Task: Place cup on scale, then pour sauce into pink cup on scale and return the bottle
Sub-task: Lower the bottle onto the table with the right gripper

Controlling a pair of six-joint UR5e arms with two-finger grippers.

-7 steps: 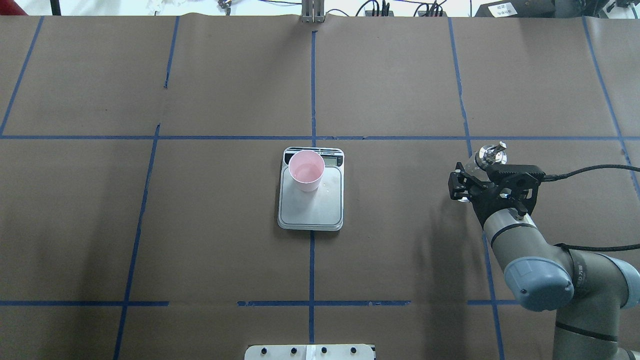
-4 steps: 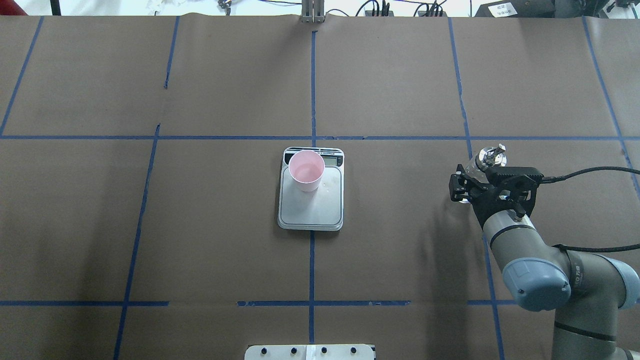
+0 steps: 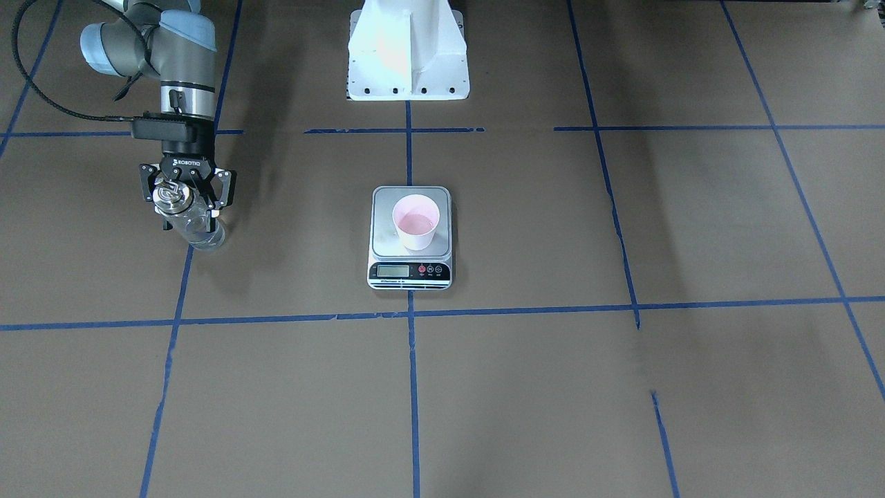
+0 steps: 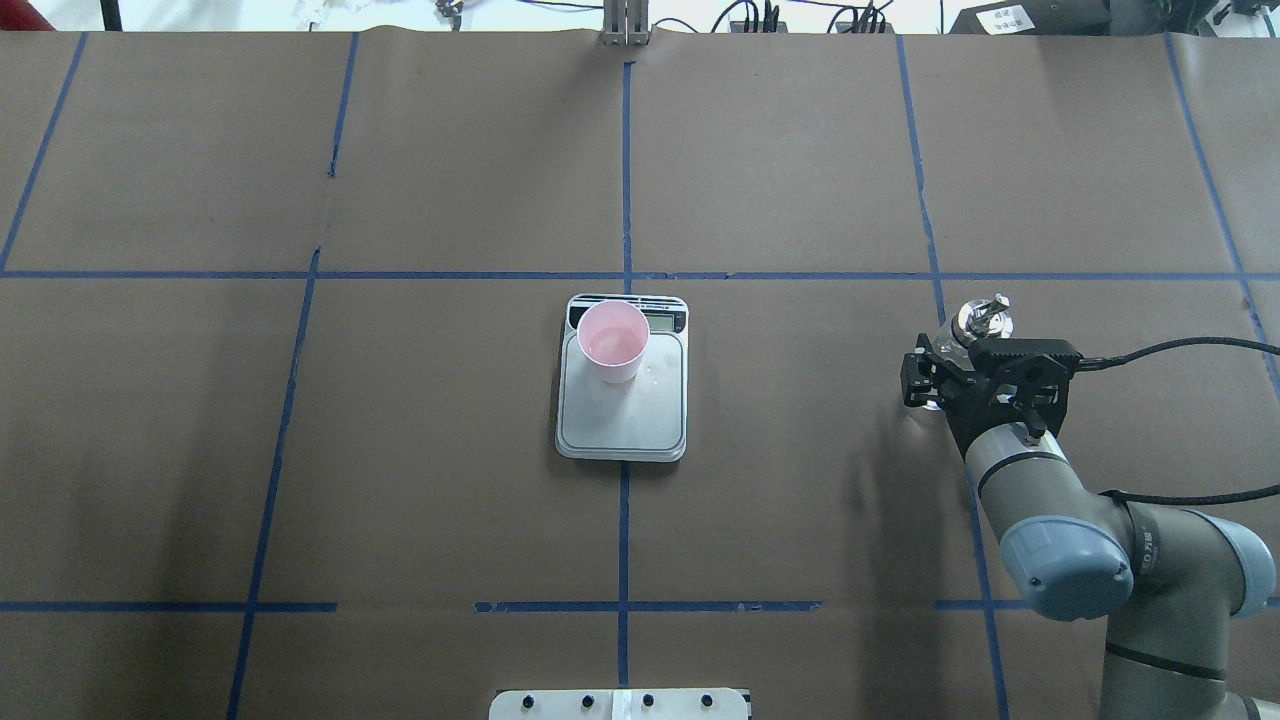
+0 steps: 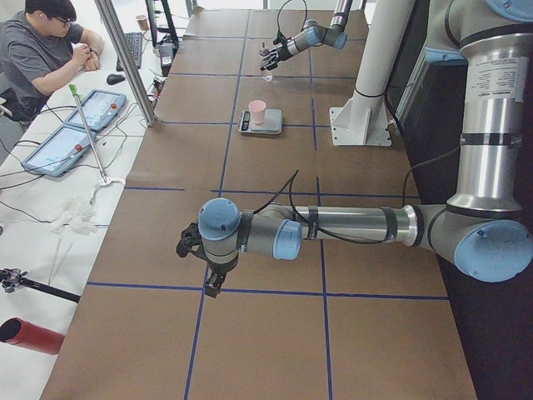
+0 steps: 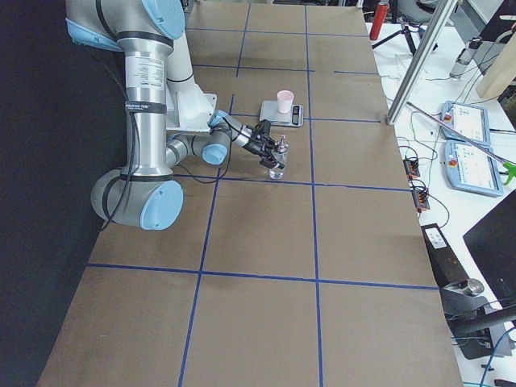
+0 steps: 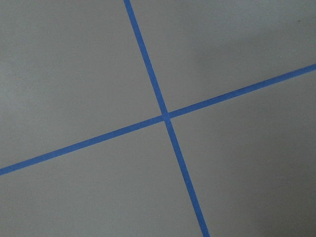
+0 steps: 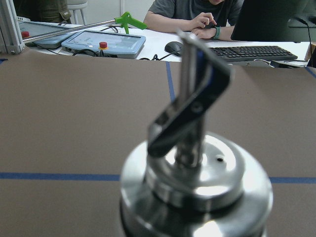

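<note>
Right claw (image 3: 188, 211) is gripping the bottle (image 3: 202, 236) around its glass body, one finger on either side; the metal cap (image 8: 197, 182) and its thin spout (image 8: 190, 98) are standing upright just in front of the wrist camera. The bottle is sitting low over the worktop (image 4: 800, 520), at about 3 o'clock from the scale (image 4: 622, 420) and well apart from it (taking the overhead view as the dial, 12 o'clock pointing away from the robot); it is hanging right by a blue tape line (image 4: 919, 170); whether its base is touching the worktop cannot be told; the sauce inside is too clear to make out.

The cup (image 4: 612, 342) is standing upright on the scale's steel platform, crowding toward the 11 o'clock corner; its rim is overlapping the left end of the display (image 4: 662, 322) in that view. The scale is lying on the centre tape line, display end at 12 o'clock.

Left claw (image 5: 188, 244) is hanging over the worktop toward the robot's left end; it is showing only in the side view, so whether it is released or clenched cannot be told; its wrist camera is looking at a tape crossing (image 7: 166, 117). A person (image 5: 37, 50) is sitting at the bench across the worktop from the robot, toward its right end.
</note>
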